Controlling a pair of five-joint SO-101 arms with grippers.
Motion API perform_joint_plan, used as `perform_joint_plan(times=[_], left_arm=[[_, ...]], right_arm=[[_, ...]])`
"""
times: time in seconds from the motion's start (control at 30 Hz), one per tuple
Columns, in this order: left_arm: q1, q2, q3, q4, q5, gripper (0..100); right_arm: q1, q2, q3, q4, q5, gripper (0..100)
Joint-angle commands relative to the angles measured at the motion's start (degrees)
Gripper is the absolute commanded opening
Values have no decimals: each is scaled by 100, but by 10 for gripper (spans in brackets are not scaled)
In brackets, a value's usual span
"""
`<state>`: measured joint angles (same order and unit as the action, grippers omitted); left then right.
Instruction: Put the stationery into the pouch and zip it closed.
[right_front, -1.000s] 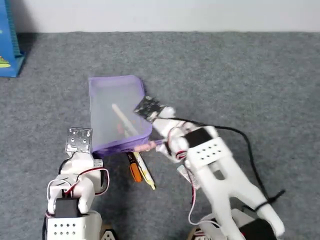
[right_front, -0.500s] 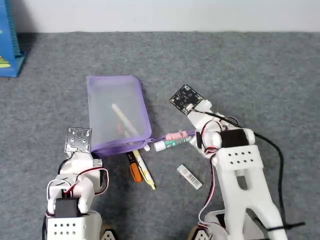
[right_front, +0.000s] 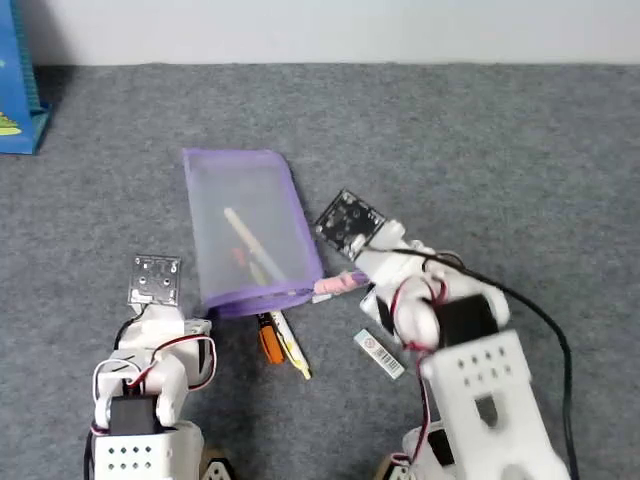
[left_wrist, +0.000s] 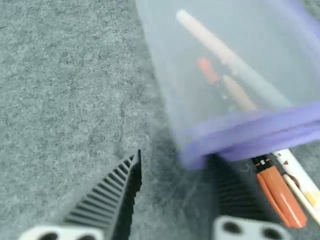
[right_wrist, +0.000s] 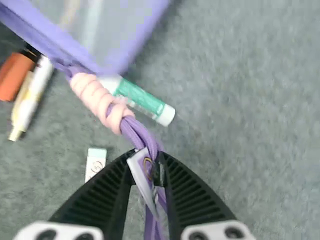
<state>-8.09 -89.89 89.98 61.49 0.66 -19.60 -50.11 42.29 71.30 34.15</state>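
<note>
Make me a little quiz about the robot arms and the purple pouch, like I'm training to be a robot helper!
1. True or false: the white eraser lies inside the purple pouch.
2. What is the right gripper shut on? A) the orange marker B) the pouch's zipper strap C) the eraser
3. Fill in: the left gripper, by the pouch's corner, is ____.
Key: 1 false; 2 B; 3 open.

The grey bench (right_front: 500, 150) carries a purple pouch (right_front: 250, 230) left of centre, an orange marker (right_front: 270, 345) and pale pen (right_front: 291, 350) just below it, a white eraser (right_front: 379, 355) lower centre, and a blue box (right_front: 15, 90) upper left.
</note>
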Motion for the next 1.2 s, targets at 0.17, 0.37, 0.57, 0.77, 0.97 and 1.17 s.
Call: perform_joint_plan(times=[0.17,0.37,0.57,0.77,0.97,1.17], left_arm=[[-149,-62,-48,-132,79,310],[-132,-62,-48,-132,79,309],[-132,-62,136,-703,114,308],[-123,-62,110,-782,114,309],[97,-62,101,-782,123,309],[158,-62,136,-1037,123,280]], right_arm=[[-303,-1763,-114,435,-123,9],[-321,-2475,-387,831,-132,9],[-1068,-2659,-941,1596,-281,9],[-1666,-2695,-1073,1780,-580,9],[-1736,-2695,-1073,1771,-615,9],[-1710,-2695,-1380,2026,-615,9]])
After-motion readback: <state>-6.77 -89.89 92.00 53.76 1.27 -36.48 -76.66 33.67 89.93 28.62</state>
